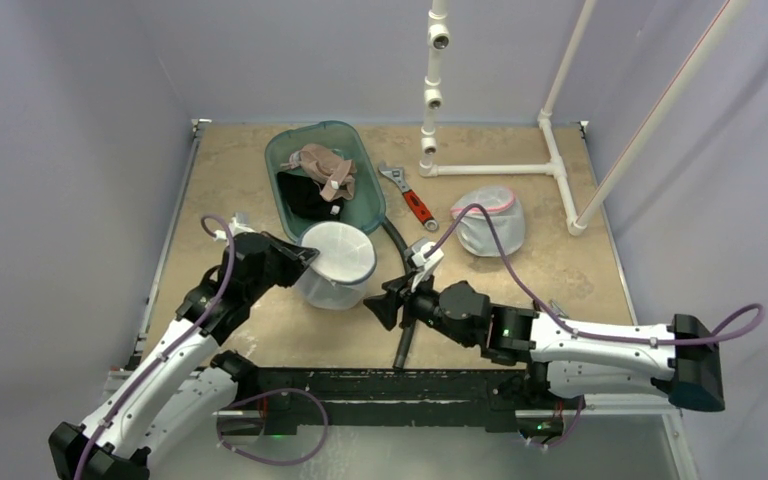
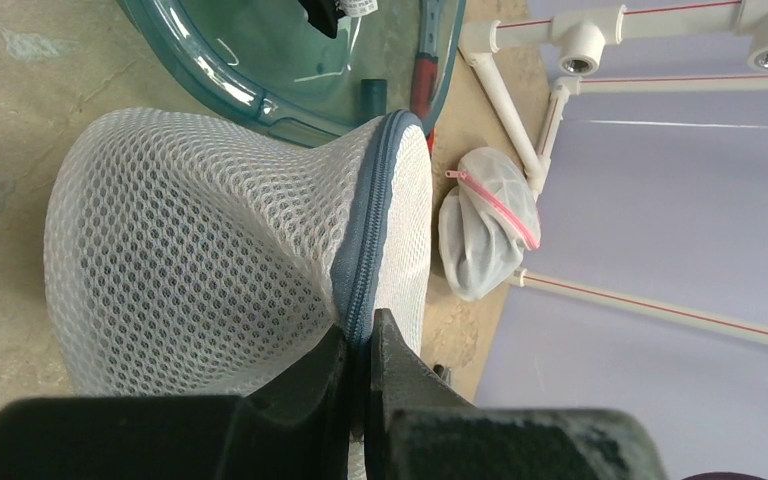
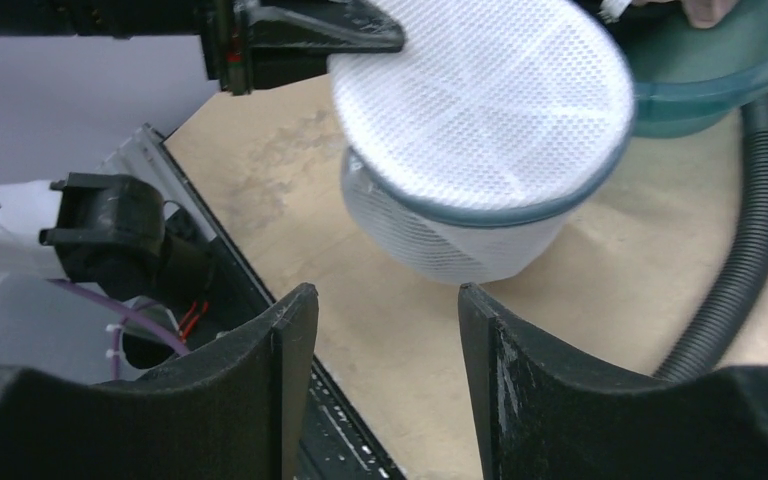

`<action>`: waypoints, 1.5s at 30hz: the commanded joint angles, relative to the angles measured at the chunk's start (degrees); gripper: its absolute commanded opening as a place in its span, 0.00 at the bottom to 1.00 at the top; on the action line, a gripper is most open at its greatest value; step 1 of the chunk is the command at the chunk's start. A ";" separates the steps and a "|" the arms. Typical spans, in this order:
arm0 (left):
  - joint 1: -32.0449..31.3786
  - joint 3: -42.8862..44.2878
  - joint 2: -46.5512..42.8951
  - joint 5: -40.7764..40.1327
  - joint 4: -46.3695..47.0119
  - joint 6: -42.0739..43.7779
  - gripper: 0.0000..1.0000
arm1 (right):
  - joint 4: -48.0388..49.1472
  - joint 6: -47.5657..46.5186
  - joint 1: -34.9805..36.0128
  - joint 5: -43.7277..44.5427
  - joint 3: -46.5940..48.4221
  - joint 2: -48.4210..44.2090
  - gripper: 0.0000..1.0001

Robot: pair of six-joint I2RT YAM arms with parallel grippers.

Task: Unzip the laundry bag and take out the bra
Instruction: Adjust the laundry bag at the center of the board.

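The laundry bag point(image 1: 338, 262) is a white mesh drum with a blue-grey zipper round its lid, standing near the table's middle. My left gripper point(image 1: 303, 256) comes in from the left and is shut on the zipper seam point(image 2: 368, 240) at the lid's edge, its jaws pinching the blue tape point(image 2: 360, 335). My right gripper point(image 1: 377, 306) hovers just right of the bag, well above the tabletop, and points at it. It is open with only bare table between its fingertips point(image 3: 385, 292). The bag's lid point(image 3: 480, 110) fills the upper part of that view. The bra is hidden.
A teal bin point(image 1: 365, 195) behind the bag holds beige and black garments. A red-handled wrench point(image 1: 412, 198) lies to its right. A second mesh bag with a pink zipper point(image 1: 490, 220) sits by the white pipe frame point(image 1: 552, 165). A black ribbed hose point(image 1: 404, 345) runs under my right arm.
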 commanded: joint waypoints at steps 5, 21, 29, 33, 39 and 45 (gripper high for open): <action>-0.10 2.73 1.78 2.04 4.70 -3.30 0.00 | 8.49 4.05 3.92 2.33 2.82 6.09 0.58; -0.18 -0.74 1.52 2.90 6.48 -4.37 0.00 | 9.68 9.15 3.91 7.54 3.88 11.63 0.63; -0.18 -1.44 -0.39 1.63 3.91 -3.27 0.00 | 4.33 -0.92 3.93 14.73 3.51 7.82 0.72; -0.18 -2.05 0.66 2.83 4.44 -2.62 0.00 | 3.67 -6.48 3.91 13.69 5.82 9.41 0.76; -0.12 -2.78 0.80 3.89 4.35 -1.64 0.00 | 3.14 -11.66 3.93 12.58 9.06 14.08 0.72; -0.18 -2.93 -0.22 4.40 3.21 0.99 0.19 | 3.14 -11.78 3.93 9.74 9.95 15.79 0.68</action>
